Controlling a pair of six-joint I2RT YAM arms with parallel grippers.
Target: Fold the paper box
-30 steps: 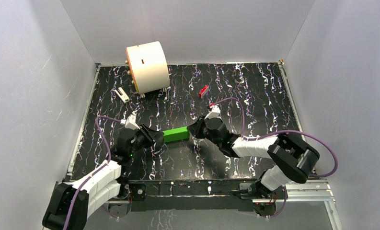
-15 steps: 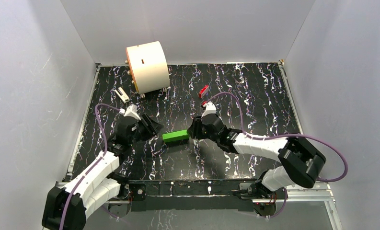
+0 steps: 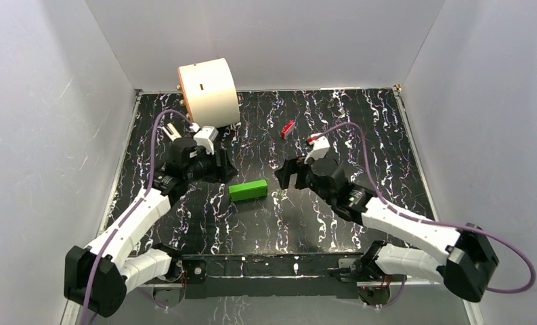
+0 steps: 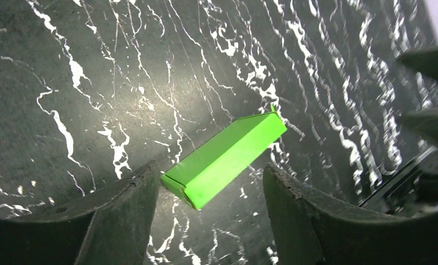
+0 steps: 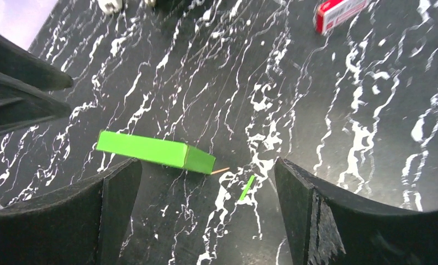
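Since the left gripper (image 3: 218,169) and right gripper (image 3: 287,177) both hang open, clear of the paper box (image 3: 248,189) mid-tabletop (image 3: 360,135), its unheld flaps could spring apart.

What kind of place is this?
Probably a lab robot cell: white walls enclose a black marbled table, with a left arm and right arm bolted at its near edge.
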